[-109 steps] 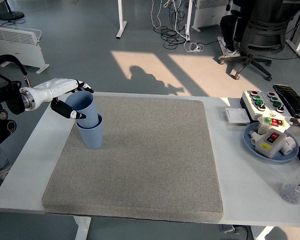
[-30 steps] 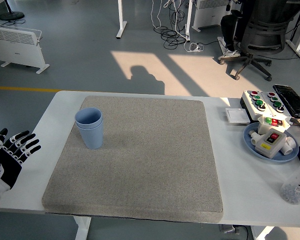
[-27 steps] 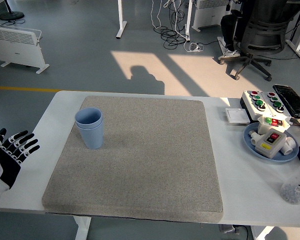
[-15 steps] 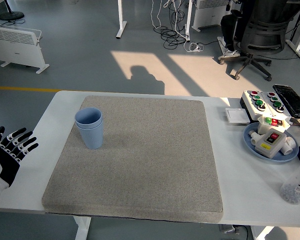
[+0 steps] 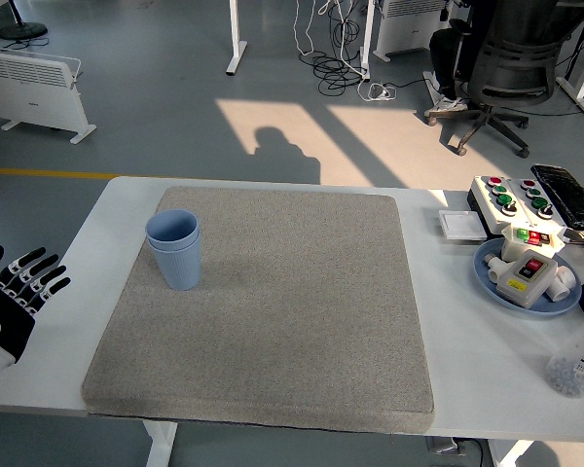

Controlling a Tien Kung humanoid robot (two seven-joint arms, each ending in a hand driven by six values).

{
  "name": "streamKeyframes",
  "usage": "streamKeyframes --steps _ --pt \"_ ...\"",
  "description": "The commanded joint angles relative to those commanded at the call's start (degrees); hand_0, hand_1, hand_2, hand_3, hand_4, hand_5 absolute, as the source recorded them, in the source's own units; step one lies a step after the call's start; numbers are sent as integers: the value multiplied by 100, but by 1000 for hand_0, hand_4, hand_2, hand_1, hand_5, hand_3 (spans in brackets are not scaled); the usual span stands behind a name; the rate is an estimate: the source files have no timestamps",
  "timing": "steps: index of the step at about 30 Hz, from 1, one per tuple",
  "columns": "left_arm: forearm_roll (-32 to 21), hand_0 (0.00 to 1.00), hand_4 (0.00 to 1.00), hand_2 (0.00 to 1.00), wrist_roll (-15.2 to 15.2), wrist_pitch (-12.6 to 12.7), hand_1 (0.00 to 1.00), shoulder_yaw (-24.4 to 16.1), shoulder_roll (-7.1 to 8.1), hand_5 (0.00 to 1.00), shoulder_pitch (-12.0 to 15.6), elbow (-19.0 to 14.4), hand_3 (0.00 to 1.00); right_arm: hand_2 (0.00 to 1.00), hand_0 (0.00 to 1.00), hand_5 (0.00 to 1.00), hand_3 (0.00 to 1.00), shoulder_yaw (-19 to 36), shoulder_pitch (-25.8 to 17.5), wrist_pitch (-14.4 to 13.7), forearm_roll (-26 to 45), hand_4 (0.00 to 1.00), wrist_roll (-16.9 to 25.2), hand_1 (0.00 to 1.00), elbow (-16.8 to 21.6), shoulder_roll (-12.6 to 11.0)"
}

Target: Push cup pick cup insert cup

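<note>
Two blue cups [image 5: 176,250] stand nested, one inside the other, upright on the grey mat [image 5: 273,311] near its left side. My left hand [image 5: 15,297] is at the picture's left edge, beside the table's near-left corner, well away from the cups. Its fingers [image 5: 41,275] are spread and hold nothing. The right arm does not show.
At the right sit a blue plate [image 5: 487,275] holding a switch box, a button box [image 5: 511,199], a small white tray [image 5: 461,225] and a clear bottle [image 5: 576,362] near the right edge. An office chair [image 5: 511,68] stands on the floor beyond the table.
My left hand has let go of the upper cup, which now sits deeper in the lower one, and has drawn back to the left edge. Over the last second it slid slightly further left.
</note>
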Motion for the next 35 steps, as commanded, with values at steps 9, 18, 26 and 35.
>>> streamKeyframes --steps 9,18,26,35 --pt "27 695 629 680 49 18 693 -73 -6 998 -19 61 653 633 689 416 556 12 4 1 -31 98 -6 605 0 7" --pt "90 696 629 680 94 37 694 -246 43 998 -28 72 653 635 689 418 556 -87 1 -3 108 99 18 605 0 12" --pt "77 697 629 679 109 17 694 -170 39 998 -34 93 656 634 690 421 555 -154 -31 -5 168 97 20 604 0 15" --pt "67 698 629 679 129 -16 694 -99 45 998 -5 113 658 635 690 421 556 -209 -71 -7 202 96 23 606 0 12"
